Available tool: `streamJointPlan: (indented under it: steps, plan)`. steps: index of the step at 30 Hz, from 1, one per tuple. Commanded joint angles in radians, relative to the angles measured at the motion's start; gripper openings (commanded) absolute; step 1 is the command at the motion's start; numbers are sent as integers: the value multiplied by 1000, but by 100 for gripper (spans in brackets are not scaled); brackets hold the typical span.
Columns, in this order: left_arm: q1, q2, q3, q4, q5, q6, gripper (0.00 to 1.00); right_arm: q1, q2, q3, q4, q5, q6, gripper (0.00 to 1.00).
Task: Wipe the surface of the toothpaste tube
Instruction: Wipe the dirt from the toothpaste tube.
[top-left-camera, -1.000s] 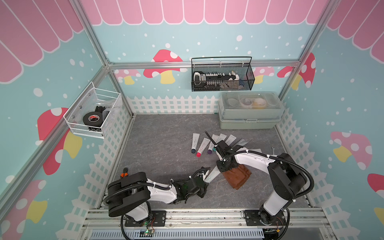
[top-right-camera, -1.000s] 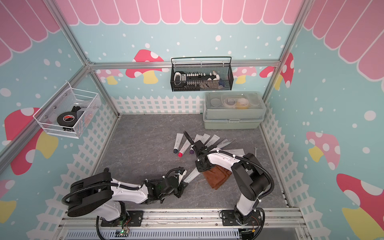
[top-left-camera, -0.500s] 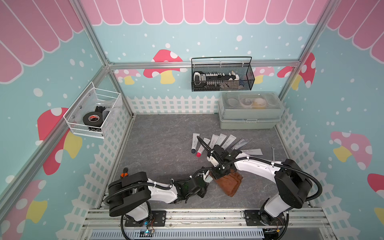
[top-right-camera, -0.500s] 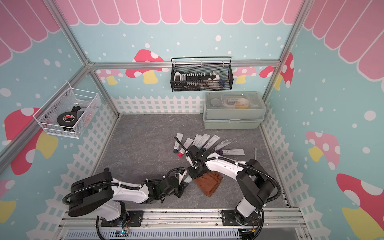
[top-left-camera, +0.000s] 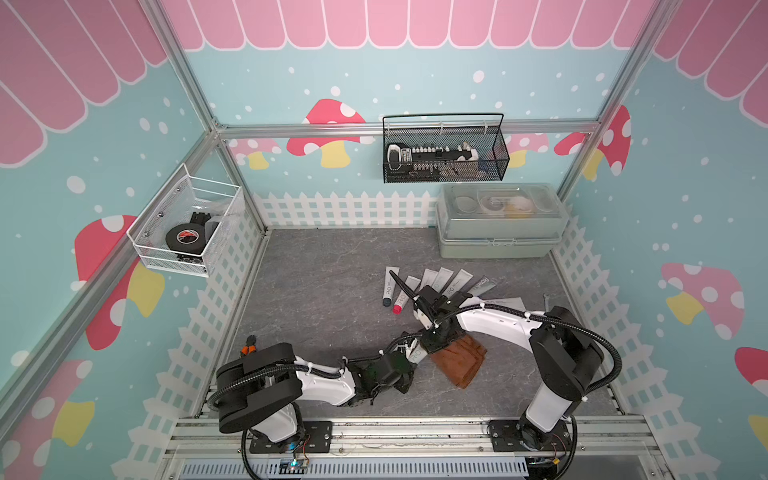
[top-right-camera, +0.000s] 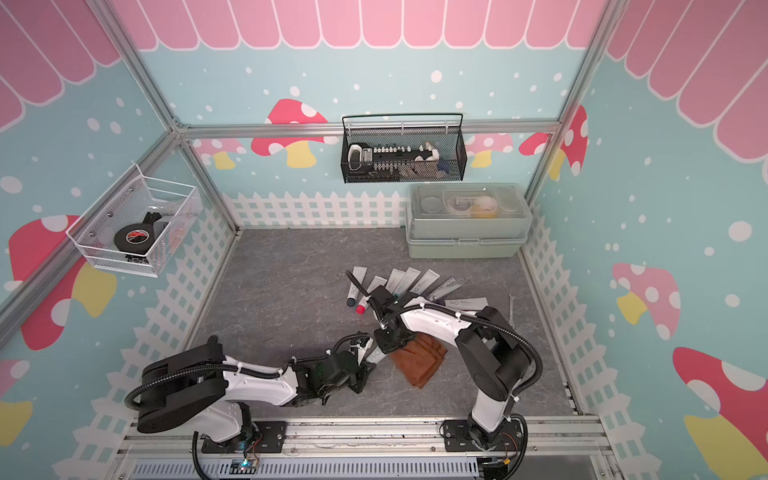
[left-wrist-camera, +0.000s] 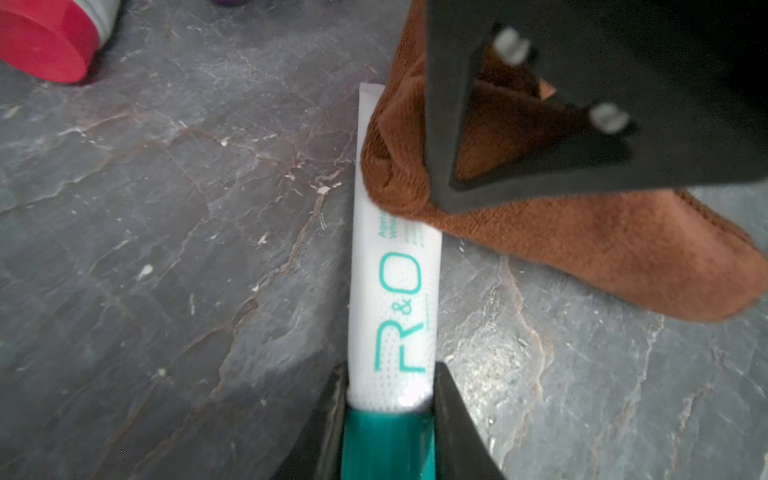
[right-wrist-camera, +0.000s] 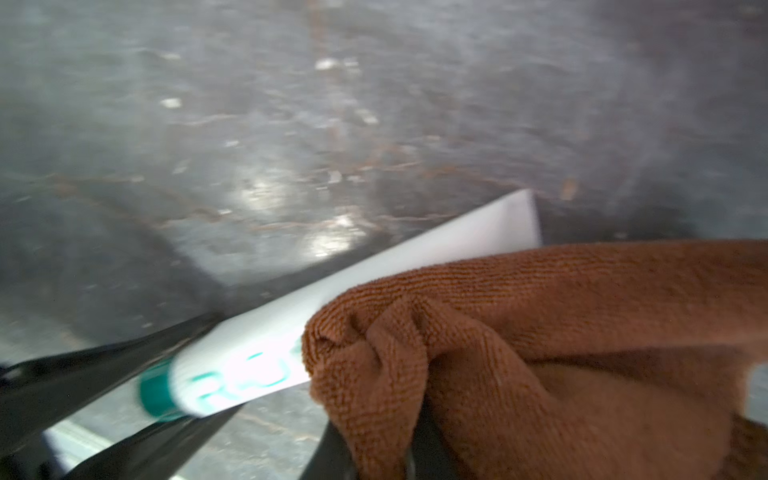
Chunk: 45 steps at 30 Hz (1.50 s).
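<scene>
Logged toothpaste tube (left-wrist-camera: 392, 299) at near side, centre, of grey tabletop (top-left-camera: 324, 282), between both arms. Clamped at teal cap end by left gripper (left-wrist-camera: 390, 374), jaws narrow around it. Pinched in right gripper (top-left-camera: 432, 340), jaws nearly together: brown cloth (top-left-camera: 461, 361), draped over tube's far crimped half, touching. Seen farther back, apart: fan of spare tubes (top-left-camera: 440, 282).

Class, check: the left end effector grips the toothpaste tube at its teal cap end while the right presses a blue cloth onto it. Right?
No: the cloth pressed onto the toothpaste tube is brown, not blue, as the left wrist view shows. The rest holds.
</scene>
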Motion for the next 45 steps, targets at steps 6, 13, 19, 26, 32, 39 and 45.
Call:
streamJointPlan:
  steps: [6, 13, 19, 26, 32, 39, 45]
  plan:
    - [1, 11, -39, -48, 14, -15, 26, -96, 120, -49, -45, 265, -25, 12]
    - [-1, 44, -17, -35, 46, -6, 26, -57, 24, -28, -22, 53, -33, 12]
    - [-1, 72, 7, -30, 67, 0, 26, 12, -71, -18, -1, -133, -20, 13]
    - [-5, 71, 17, -36, 77, 2, 26, 13, -27, 0, 0, -114, -40, 13]
    - [-6, 29, -14, -38, 70, -10, 26, -71, 127, 64, -76, 134, -60, 12]
    - [-7, 2, -56, -20, 70, -26, 26, -158, 144, 86, -90, 242, -72, 12]
    - [-6, 36, -47, -2, 82, -23, 26, -136, 125, 108, -69, 103, -82, 12]
